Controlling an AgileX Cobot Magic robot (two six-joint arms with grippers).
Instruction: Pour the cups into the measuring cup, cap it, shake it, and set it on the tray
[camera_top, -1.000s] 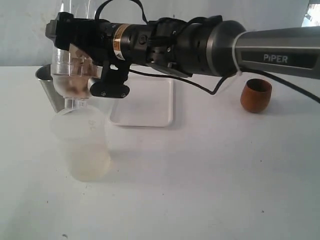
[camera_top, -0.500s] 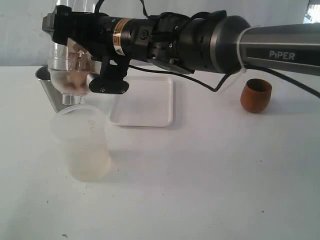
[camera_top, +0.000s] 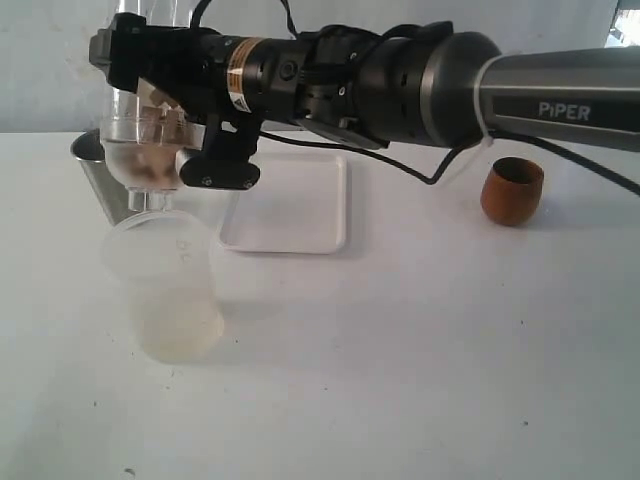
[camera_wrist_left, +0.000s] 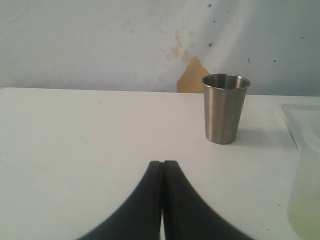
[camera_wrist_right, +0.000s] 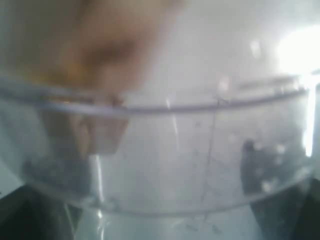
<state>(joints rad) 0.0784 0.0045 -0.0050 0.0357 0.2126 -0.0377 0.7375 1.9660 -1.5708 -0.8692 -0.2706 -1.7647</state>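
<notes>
The tray (camera_top: 300, 205) is white, on a white table (camera_top: 420, 350). Right of it, the wooden cup (camera_top: 512, 192) is reddish brown, darker inside. Left of the tray, the tumbler (camera_top: 92, 170) is silver-grey. The tub (camera_top: 165, 290), off the tray's front left corner, is frosted and faintly yellow low down. Above the tub, the measuring cup (camera_top: 125, 125) is clear with brownish bits. The right arm (camera_top: 400, 85) is black, then grey with white lettering. The left gripper (camera_wrist_left: 162, 165) is black.
</notes>
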